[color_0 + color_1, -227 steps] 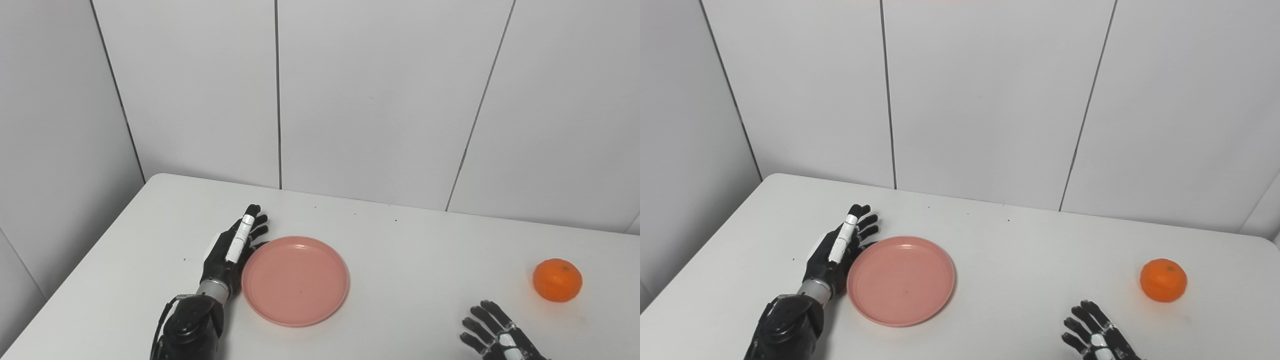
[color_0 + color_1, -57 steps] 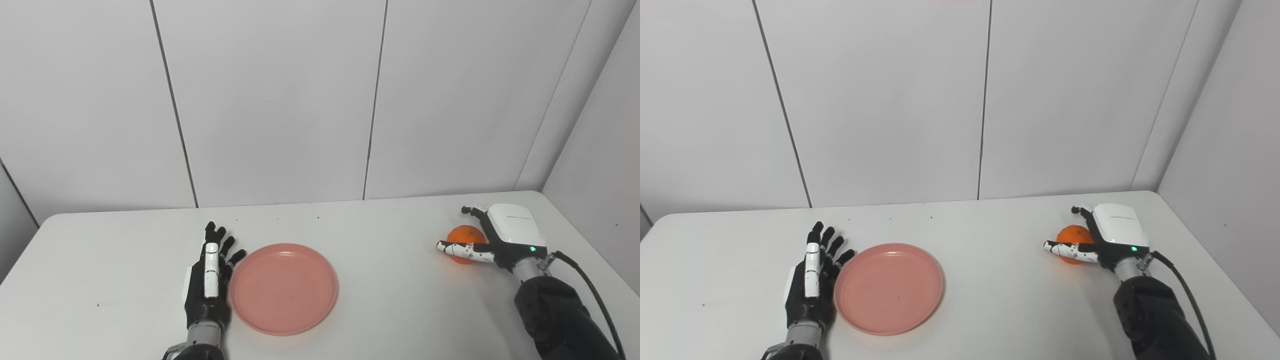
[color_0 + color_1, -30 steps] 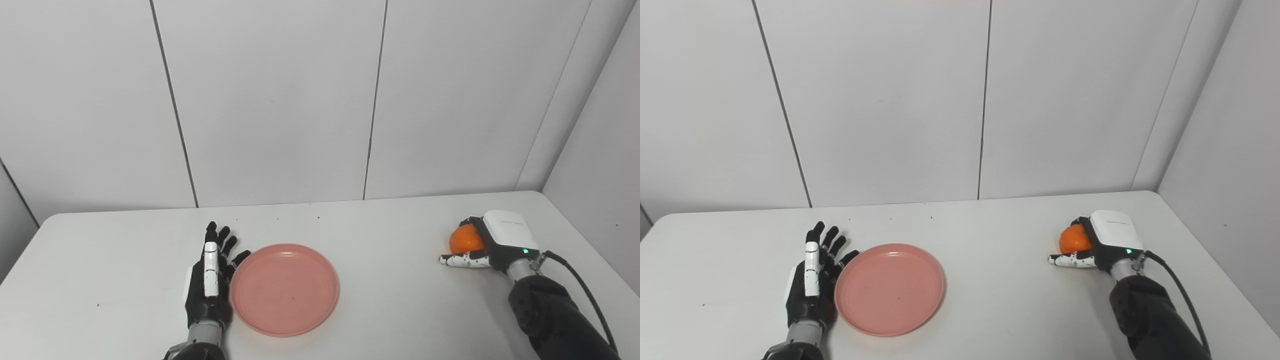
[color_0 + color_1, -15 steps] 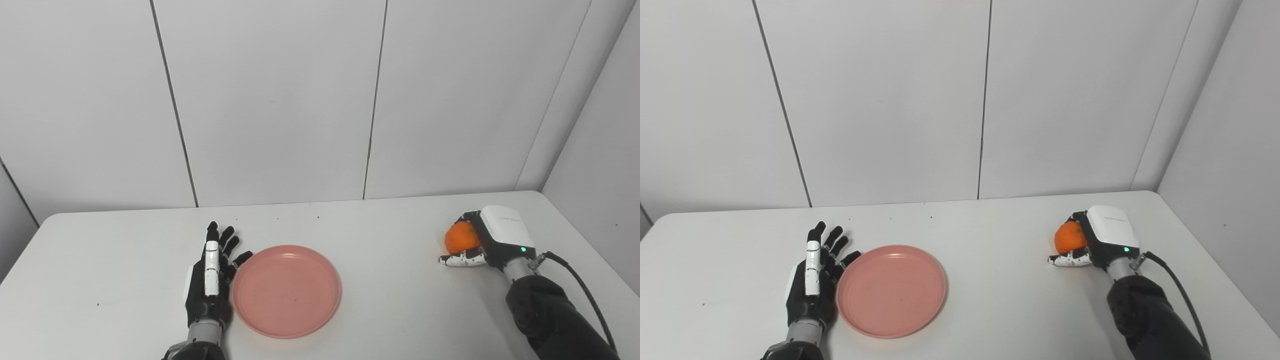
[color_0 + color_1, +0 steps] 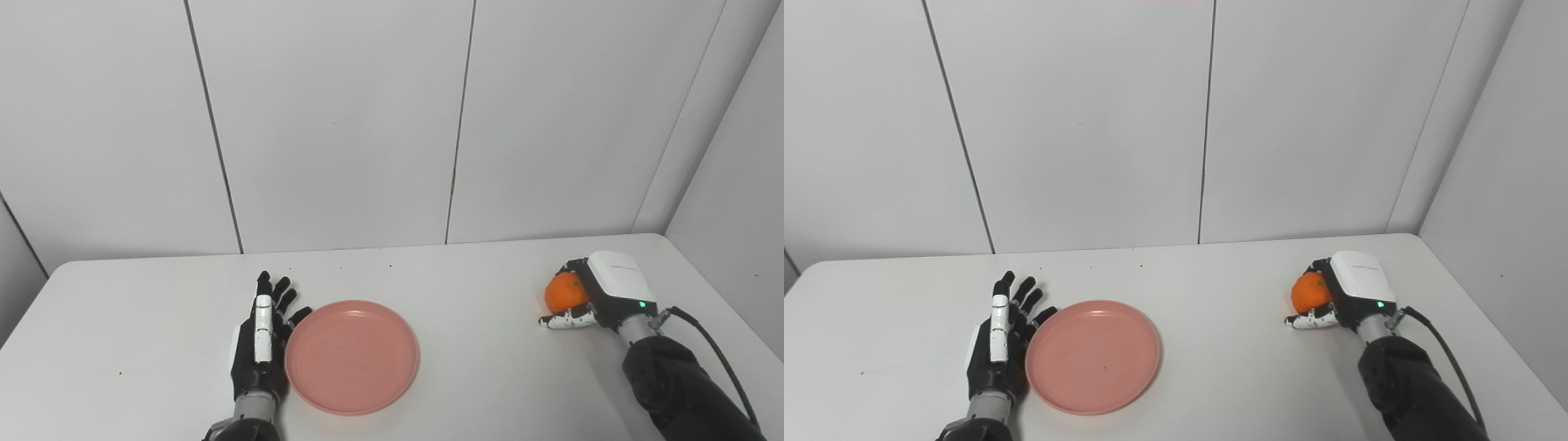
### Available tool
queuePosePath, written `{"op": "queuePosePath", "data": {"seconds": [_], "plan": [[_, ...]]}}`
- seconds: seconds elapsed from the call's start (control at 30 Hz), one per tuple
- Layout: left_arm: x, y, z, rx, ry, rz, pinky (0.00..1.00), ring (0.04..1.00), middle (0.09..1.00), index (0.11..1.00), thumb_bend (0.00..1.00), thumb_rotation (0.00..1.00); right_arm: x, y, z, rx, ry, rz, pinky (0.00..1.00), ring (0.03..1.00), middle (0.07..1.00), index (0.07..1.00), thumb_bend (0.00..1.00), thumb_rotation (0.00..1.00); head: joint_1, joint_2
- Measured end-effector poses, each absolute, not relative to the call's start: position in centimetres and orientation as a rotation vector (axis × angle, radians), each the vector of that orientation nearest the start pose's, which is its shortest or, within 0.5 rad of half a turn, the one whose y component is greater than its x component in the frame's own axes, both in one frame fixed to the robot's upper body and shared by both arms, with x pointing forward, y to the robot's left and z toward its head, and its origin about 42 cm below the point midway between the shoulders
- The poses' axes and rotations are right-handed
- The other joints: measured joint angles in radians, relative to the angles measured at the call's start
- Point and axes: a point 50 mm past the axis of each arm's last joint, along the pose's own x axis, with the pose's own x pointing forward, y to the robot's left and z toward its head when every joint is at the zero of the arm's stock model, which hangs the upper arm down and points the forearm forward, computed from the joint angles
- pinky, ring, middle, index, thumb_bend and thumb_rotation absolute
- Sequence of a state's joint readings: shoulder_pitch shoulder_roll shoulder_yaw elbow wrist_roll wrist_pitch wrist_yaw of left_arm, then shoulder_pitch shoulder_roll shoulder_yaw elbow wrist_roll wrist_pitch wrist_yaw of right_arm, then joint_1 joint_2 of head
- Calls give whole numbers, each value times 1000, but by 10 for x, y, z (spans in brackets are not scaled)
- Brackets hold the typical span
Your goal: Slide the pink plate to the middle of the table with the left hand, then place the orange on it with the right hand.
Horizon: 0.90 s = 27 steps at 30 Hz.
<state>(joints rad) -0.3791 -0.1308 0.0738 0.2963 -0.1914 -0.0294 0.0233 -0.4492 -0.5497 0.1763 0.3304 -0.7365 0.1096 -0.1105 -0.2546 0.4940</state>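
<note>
Item 1. Round pink plastic plate with a raised rim (image 5: 352,356): lies flat on the table, toward 7 o'clock of the tabletop, a little left of the middle. Nothing lies in it.

Item 2. Small round orange fruit (image 5: 562,292): at 3 o'clock of the tabletop, well apart from the plate, held in the right hand. Most of it shows; the rest is hidden behind the hand's palm, fingers and thumb. Whether its underside touches the table cannot be told.

Item 3. Left hand, black with a white strip along the thumb (image 5: 262,343): set on edge at 9 o'clock of the plate, touching or just beside the rim. Fingers (image 5: 999,306) straight, spread a little apart, pointing to 12 o'clock; they hold nothing. The little finger's tip reaches toward the plate's rim at about 10 o'clock of the plate.

Item 4. Right hand, black with a white shell bearing a green light (image 5: 597,294): at 3 o'clock of the orange. Fingers curled over the top and far side of the fruit; the white speckled thumb (image 5: 1304,320) lies under its near side, pointing to 9 o'clock. The hand is clamped on the orange. A black cable runs from the wrist along the forearm toward 5 o'clock.

Item 5. White rectangular table with rounded corners (image 5: 490,367): a few small dark specks near its far edge.

Item 6. White panelled wall with dark vertical seams (image 5: 1090,122): stands behind the table at 12 o'clock and turns a corner at the right.
</note>
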Motion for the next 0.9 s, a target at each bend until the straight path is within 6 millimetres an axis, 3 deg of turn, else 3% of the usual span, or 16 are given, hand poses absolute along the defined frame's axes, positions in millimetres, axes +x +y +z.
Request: {"op": "queuePosePath", "data": {"seconds": [0.43, 0.9], "plan": [[397, 141, 140, -334, -78, -47, 780, 930, 933, 1000, 608, 898, 418, -324, 245, -1305, -270, -122, 132, 187, 286, 489, 514, 155, 5, -2], [397, 139, 140, -336, -77, -50, 759, 926, 935, 1000, 595, 891, 405, -281, 274, -1224, -421, -82, 145, 200, 294, 487, 513, 155, 35, -2]]}}
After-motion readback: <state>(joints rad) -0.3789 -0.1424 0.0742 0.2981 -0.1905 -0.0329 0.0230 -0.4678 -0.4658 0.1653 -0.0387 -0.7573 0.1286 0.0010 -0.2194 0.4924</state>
